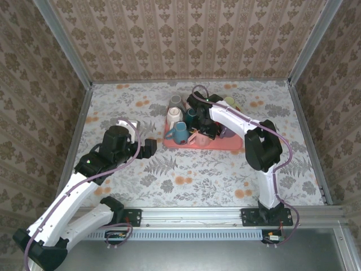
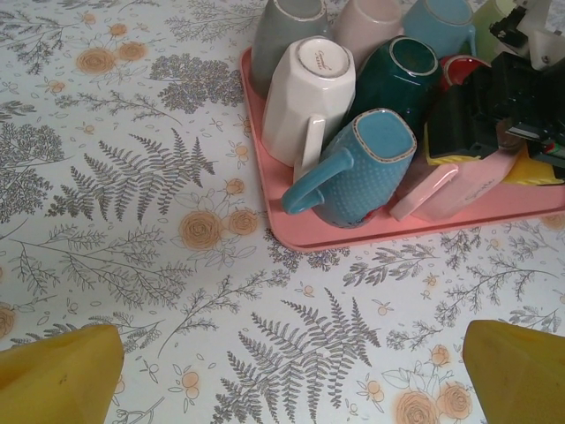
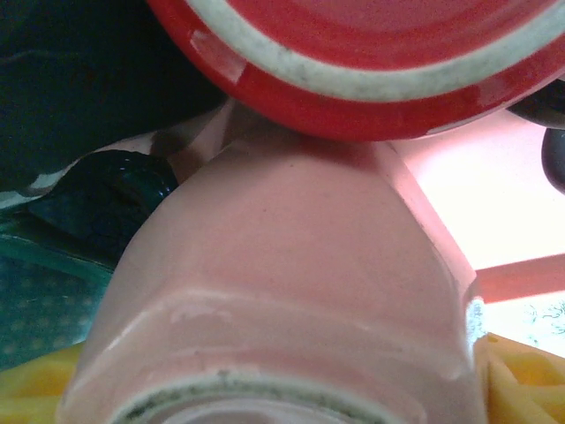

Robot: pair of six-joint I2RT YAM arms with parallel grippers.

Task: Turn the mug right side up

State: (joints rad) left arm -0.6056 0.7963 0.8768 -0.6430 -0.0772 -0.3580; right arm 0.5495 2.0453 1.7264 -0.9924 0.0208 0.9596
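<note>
Left gripper [image 1: 151, 148]: jaws wide apart, over table [image 2: 132, 221]. Right gripper [image 1: 207, 131]: jaws flank pink mug [image 3: 291, 265], lying at tray's [image 2: 353, 240] 6 o'clock edge (clamped or not, cannot tell). Count: one tray, at least nine mugs.

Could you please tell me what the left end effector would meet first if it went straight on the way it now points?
Probably the rim of the pink plastic tray, with the blue dotted ceramic mug leaning just behind it. The left end effector stands open; its height is unclear.
</note>
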